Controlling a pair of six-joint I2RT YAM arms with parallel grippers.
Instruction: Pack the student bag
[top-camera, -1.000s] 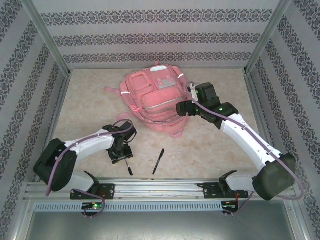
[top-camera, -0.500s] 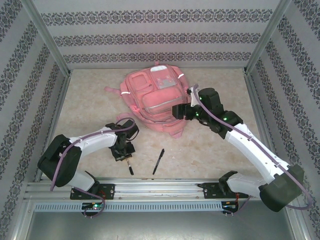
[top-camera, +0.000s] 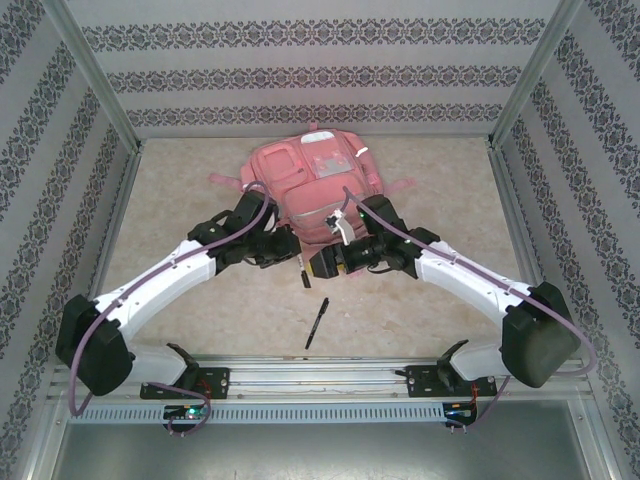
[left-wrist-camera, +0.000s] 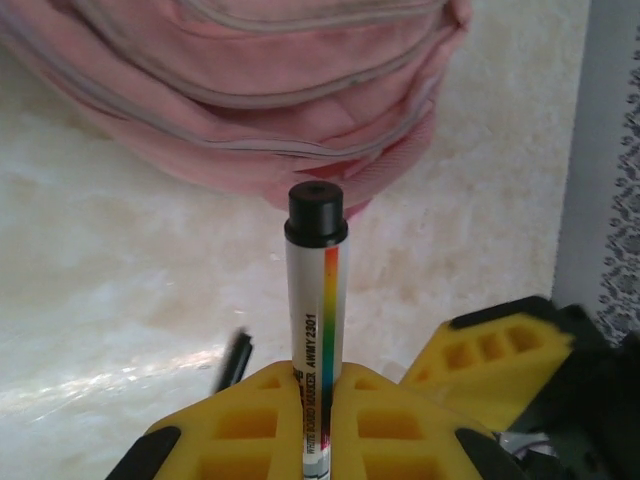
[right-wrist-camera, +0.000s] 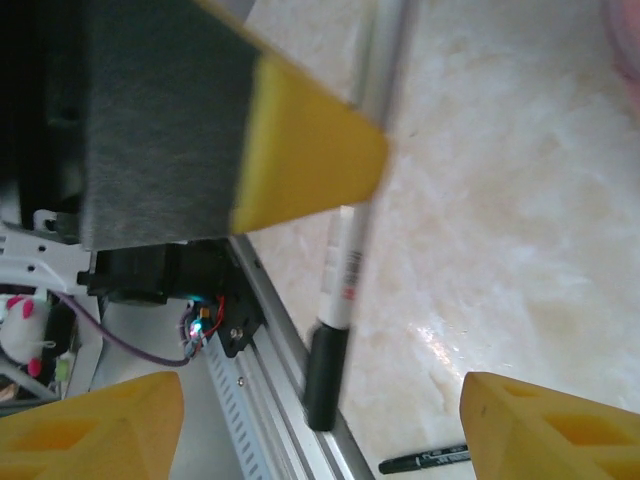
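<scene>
Left wrist: marker (left-wrist-camera: 317, 290) is pinched by left end effector (left-wrist-camera: 318, 385); right end effector (right-wrist-camera: 320, 420) is spread, empty; slow approach to student bag (left-wrist-camera: 250, 90) is advised.

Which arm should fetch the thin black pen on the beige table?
Right: the right gripper is open and empty near the black pen; the left gripper is shut on the white black-capped marker.

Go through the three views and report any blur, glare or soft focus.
Top external: even light, sharp, pink fabric backpack crisp. Left wrist: white marker with black cap in focus, backpack behind it slightly soft. Right wrist: that marker smeared by blur; a bright glare patch on the marble-patterned table.
</scene>
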